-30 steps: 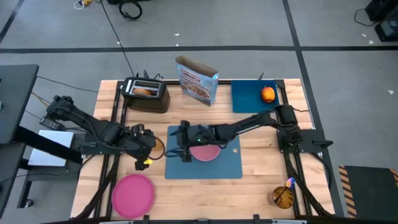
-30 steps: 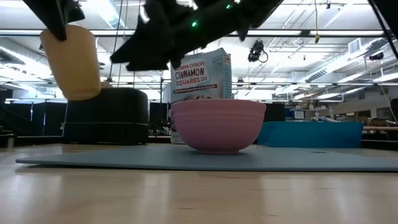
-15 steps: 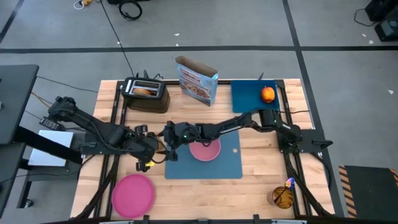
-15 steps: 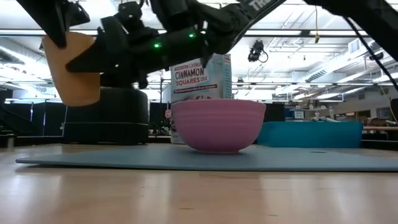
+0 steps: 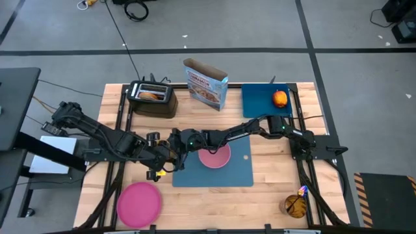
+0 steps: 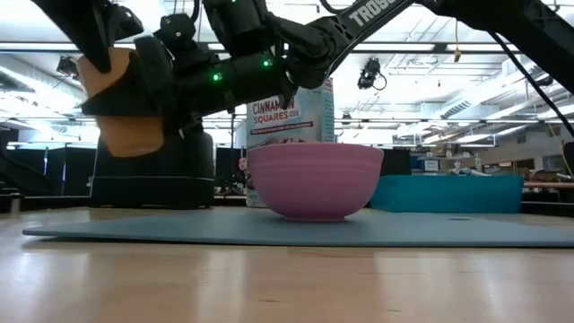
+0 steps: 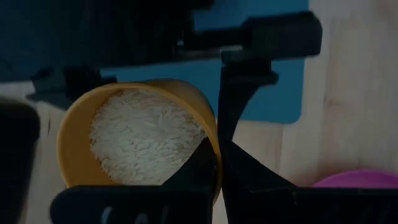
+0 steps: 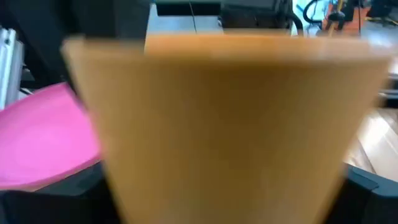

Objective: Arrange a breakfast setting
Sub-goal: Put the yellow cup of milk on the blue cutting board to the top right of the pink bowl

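We see the left gripper pinched tight on the rim of the small tan cup; one dark finger is inside the cup and the other outside, and the cup is filled with white rice. In the low view this cup hangs in the air, clearly above the table, a little tilted. The right gripper has its fingers spread wide, one on each side of the same cup, and in its wrist view the tan wall of the cup fills almost the whole picture. We cannot tell if these fingers already touch the cup.

In the high view both grippers meet just at the left edge of the blue rectangular placemat, which lies flat in the middle of the table. The small pink bowl stands upright on the placemat, just beside the right arm. The wider flat pink plate lies on the wood near the front left corner, well apart from the placemat. The red-orange apple sits in the deep blue square tray at the back right. The blue-purple-handled spoon is in a container near the front right corner. At the back stand a black toaster and a cereal box.
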Controlling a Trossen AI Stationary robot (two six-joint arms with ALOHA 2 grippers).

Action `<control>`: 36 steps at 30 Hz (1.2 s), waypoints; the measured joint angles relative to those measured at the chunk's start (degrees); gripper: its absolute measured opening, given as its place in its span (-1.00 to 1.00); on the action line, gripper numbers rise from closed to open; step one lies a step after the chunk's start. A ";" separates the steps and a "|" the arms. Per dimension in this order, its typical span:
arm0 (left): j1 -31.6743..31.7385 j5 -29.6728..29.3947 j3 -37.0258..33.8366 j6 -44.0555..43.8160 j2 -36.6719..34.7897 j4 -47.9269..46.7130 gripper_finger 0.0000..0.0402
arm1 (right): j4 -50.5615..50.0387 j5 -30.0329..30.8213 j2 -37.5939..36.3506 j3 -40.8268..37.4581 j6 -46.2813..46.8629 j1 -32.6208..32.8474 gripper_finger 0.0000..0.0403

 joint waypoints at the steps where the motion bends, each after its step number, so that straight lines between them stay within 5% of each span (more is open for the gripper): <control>1: 0.17 0.01 0.00 0.35 0.00 0.24 -0.93 | -0.04 0.11 -0.02 0.00 -0.01 0.00 0.84; 12: 1.04 0.11 0.00 0.77 0.00 0.12 -0.86 | -0.15 0.29 -0.02 -0.05 -0.21 0.00 0.53; 24: 0.47 3.91 6.34 -2.38 -2.82 -5.58 -0.24 | -1.62 2.63 -1.14 -0.24 -3.96 0.44 0.53; 27: -1.33 0.93 9.01 -2.11 -5.47 -5.51 -0.17 | -4.41 3.98 -4.93 -1.22 -5.72 0.90 0.53; 32: -7.48 -8.39 7.93 3.23 -11.89 4.14 -0.20 | -0.35 4.14 -15.41 -12.70 -4.21 1.47 0.53; 36: -11.48 -13.22 3.53 7.26 -16.44 13.13 -0.21 | 6.92 10.64 -27.20 -29.27 -3.20 2.45 0.53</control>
